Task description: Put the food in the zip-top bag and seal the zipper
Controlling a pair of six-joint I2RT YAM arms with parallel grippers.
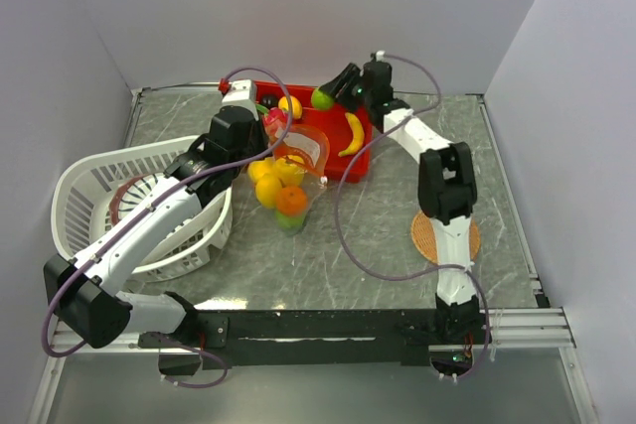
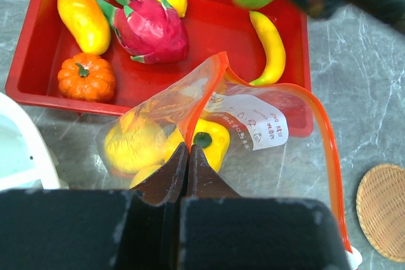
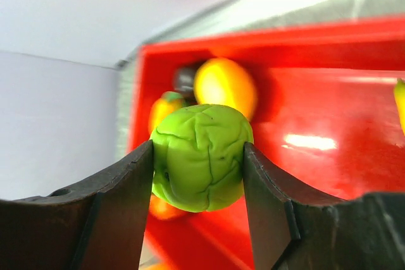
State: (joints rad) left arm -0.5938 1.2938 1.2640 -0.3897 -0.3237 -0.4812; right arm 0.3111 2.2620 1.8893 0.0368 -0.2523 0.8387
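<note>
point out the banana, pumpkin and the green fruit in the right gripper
banana (image 2: 273,45), left wrist view, middle of its curve
pumpkin (image 2: 87,78), left wrist view, ribbed top
green fruit (image 3: 201,156), right wrist view, its front face

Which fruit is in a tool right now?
The wrinkled green fruit, clamped in the right tool over the red tray; the others lie in the tray or bag.

Tray (image 2: 215,23) is showing glossy plastic; zip-top bag (image 2: 158,102) is looking clear, crinkly film (label (image 2: 253,121) possibly paper); green fruit (image 3: 201,156) is looking matt, wrinkled.
</note>
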